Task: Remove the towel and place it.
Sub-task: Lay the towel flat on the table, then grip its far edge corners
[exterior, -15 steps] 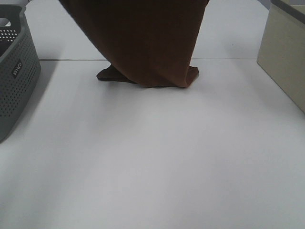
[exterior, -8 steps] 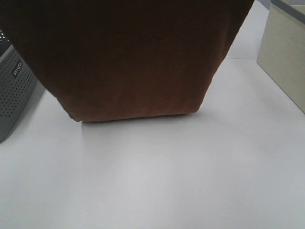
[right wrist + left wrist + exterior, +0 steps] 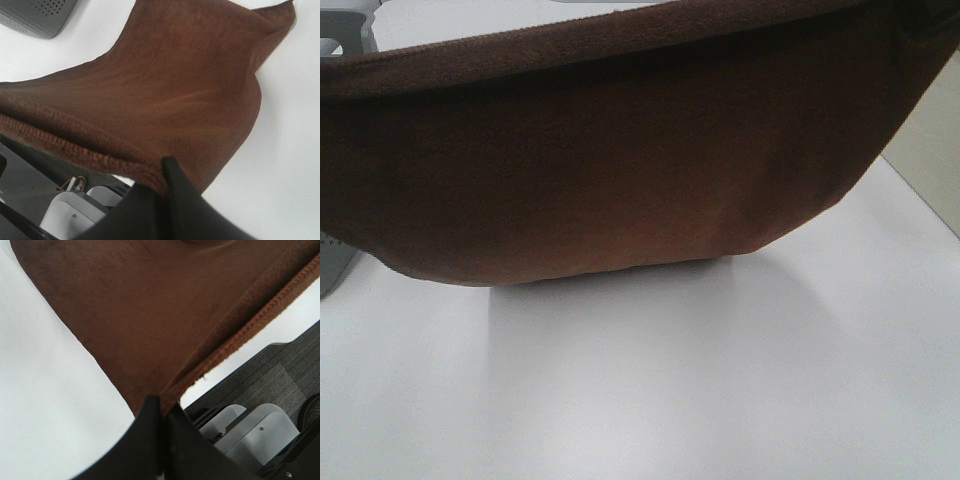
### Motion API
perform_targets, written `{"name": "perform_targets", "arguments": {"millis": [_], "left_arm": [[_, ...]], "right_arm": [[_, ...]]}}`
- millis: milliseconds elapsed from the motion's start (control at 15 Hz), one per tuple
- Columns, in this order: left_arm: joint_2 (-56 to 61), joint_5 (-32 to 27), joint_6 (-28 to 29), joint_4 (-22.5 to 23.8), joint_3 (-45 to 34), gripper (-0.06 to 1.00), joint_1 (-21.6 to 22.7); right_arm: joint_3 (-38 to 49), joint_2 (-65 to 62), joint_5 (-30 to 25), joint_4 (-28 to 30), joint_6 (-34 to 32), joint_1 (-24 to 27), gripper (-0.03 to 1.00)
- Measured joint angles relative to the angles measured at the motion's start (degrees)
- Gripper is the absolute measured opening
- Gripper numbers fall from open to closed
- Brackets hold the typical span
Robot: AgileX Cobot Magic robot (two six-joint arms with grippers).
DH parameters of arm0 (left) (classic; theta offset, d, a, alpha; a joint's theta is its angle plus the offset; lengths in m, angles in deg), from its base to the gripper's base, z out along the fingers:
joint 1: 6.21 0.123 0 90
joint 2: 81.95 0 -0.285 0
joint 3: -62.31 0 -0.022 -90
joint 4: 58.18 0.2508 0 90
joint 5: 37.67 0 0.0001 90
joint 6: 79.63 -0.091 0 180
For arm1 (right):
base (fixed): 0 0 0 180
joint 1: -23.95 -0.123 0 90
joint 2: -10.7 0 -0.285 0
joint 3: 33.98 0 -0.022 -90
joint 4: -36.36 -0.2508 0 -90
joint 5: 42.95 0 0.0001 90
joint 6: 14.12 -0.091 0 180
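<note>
The dark reddish-brown towel (image 3: 620,170) hangs spread wide across the exterior high view, its lower edge close above the white table (image 3: 650,390). Both grippers are out of sight in that view. In the left wrist view my left gripper (image 3: 162,407) is shut on a corner of the towel (image 3: 150,305) at its stitched hem. In the right wrist view my right gripper (image 3: 162,172) is shut on the towel's (image 3: 170,90) other hemmed corner. The towel sags between the two grips. The white tag does not show.
The grey perforated basket (image 3: 340,45) stands at the far left, mostly hidden behind the towel; it also shows in the right wrist view (image 3: 40,15). A beige box (image 3: 935,150) stands at the right edge. Bare white table lies in front.
The towel has been lowered toward the table and pulled out wide toward the camera. It now spans the whole view, where before it hung narrow with its end heaped on the table.
</note>
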Motion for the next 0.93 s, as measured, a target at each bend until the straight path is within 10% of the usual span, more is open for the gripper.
{"name": "perform_targets", "arguments": {"millis": [933], "left_arm": [[2.6,-0.6,0.5,-8.2,-17.1,0.0,0.0]], "right_arm": [[25.0,-11.6,0.6,-2.1,-3.7,0.0,0.01]]}}
